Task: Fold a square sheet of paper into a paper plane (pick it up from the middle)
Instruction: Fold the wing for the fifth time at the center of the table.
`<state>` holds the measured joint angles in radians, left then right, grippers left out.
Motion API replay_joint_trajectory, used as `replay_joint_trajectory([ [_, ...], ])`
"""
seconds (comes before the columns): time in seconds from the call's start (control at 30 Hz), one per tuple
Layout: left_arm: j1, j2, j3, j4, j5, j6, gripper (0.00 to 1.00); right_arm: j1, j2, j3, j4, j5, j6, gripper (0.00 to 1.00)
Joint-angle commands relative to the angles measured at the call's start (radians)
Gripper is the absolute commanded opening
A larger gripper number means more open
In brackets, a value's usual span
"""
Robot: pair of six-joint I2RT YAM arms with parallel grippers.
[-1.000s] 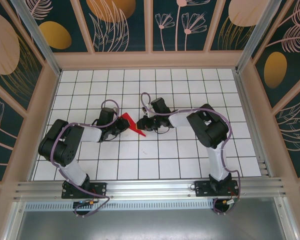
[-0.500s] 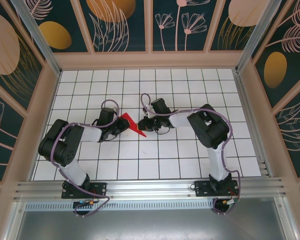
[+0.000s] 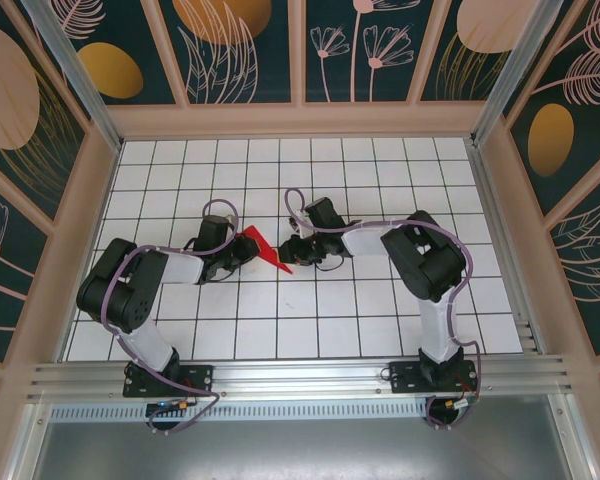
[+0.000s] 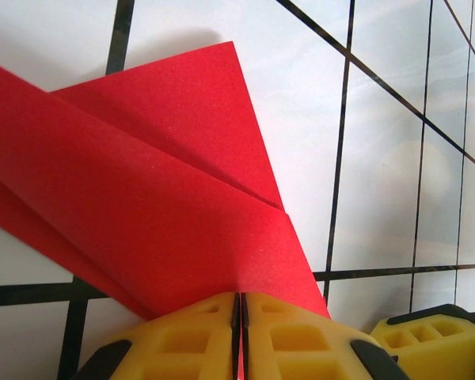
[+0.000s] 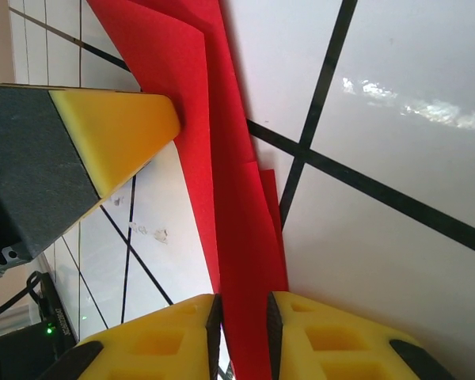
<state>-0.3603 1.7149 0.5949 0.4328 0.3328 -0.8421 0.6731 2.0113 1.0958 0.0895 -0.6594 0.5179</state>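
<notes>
Where the part-folded red paper (image 3: 265, 251) sits at the middle of the table (image 3: 380, 300), the left gripper (image 4: 239, 310) clamps one edge, probably anchoring it for creasing. The right gripper (image 5: 241, 310) straddles the narrow end, jaws slightly apart; whether they pinch it is unclear, the paper's tip cut off.

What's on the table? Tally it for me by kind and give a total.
Folded red paper: 1
Robot hands: 2, the left hand and the right hand
Total: 3
</notes>
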Motion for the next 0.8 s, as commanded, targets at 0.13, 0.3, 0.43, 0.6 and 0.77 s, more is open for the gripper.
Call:
replay_joint_trajectory([
  [0.13,-0.003,0.067,-0.012,-0.077,-0.054,0.001,0.12,0.006,-0.006,0.045,-0.053,-0.013,-0.043,0.27],
  [0.3,-0.003,0.069,-0.012,-0.075,-0.051,0.001,0.12,0.013,-0.018,0.041,-0.066,0.012,-0.059,0.28],
  [0.43,-0.003,0.071,-0.009,-0.076,-0.052,0.001,0.12,0.015,-0.029,0.036,-0.066,0.006,-0.072,0.26],
  [0.6,-0.003,0.072,-0.01,-0.077,-0.053,0.001,0.12,0.017,-0.016,0.027,-0.091,0.018,-0.091,0.16],
  [0.77,-0.004,0.074,-0.011,-0.076,-0.054,0.001,0.12,0.015,0.007,0.013,-0.118,0.064,-0.107,0.12],
])
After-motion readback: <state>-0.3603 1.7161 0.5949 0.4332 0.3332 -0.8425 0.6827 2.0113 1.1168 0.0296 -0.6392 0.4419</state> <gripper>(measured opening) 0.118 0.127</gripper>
